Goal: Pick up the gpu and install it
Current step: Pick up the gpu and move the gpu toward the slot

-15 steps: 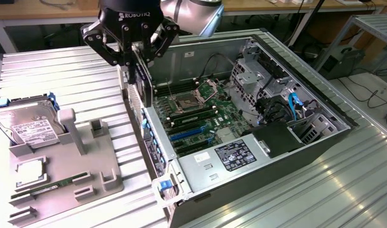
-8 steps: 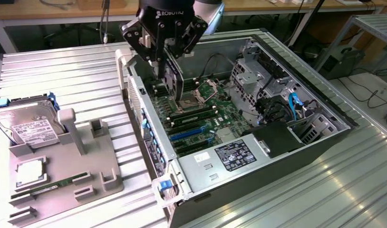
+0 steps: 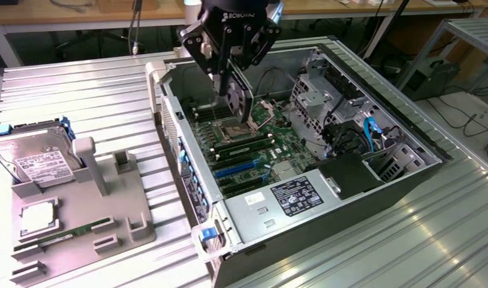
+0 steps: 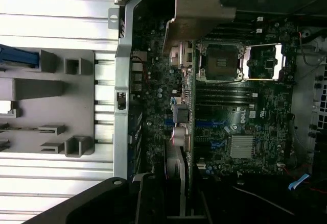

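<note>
**Card held over the open case**

On the exterior view's left, a grey fixture (image 3: 84, 210) sits on the ribbed metal surface (image 3: 84, 90). It holds a hard drive (image 3: 32, 162) standing in a slot, a square silver chip (image 3: 38, 217) and a green RAM stick (image 3: 64, 235) standing on edge.

Just beside it is the open computer case (image 3: 160, 90), motherboard up. Above the case's far end hangs the gripper (image 3: 228, 84), its fingers clamped on the gpu (image 3: 237, 111). The card hangs edge-down over the board, close to the processor socket and the memory slots, and I cannot tell whether its lower edge touches anything.

A black cable (image 3: 264, 78) loops close by on the card's right. The blue expansion slots (image 3: 237, 169) lie nearer the labelled power supply (image 3: 296, 198), apart from the card. Further right stand the drive cage (image 3: 316, 96) and a blue cable (image 3: 370, 127).

The wrist view looks down along the gpu (image 4: 199, 15), its pale bracket large in front. Beyond the bracket are the open socket (image 4: 220, 60) and a finned silver heatsink (image 4: 241, 146). The case wall (image 4: 120, 106) separates the board from the fixture (image 4: 76, 81).
</note>
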Robot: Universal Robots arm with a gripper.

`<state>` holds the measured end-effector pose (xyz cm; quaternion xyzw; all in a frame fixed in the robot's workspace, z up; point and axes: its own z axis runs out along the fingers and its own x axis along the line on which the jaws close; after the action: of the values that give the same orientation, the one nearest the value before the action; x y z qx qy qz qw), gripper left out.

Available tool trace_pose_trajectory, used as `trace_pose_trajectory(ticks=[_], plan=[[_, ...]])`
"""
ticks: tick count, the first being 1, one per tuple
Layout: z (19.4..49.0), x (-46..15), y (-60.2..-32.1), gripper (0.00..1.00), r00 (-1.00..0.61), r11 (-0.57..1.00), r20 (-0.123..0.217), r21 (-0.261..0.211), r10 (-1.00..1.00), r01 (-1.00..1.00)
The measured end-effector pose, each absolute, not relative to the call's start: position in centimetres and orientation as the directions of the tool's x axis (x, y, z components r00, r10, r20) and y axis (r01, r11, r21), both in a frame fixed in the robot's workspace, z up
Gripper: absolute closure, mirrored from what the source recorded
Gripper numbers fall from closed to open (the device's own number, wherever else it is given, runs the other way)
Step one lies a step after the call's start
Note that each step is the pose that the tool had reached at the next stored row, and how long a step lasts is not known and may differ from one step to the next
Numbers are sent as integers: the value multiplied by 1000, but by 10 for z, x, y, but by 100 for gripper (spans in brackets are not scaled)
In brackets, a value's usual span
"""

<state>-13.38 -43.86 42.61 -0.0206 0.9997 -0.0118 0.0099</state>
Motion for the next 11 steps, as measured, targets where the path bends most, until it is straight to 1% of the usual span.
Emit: trace_pose_trajectory(ticks=[11], plan=[[426, -116, -439, 72, -999, 999, -19, -24, -42, -41]])
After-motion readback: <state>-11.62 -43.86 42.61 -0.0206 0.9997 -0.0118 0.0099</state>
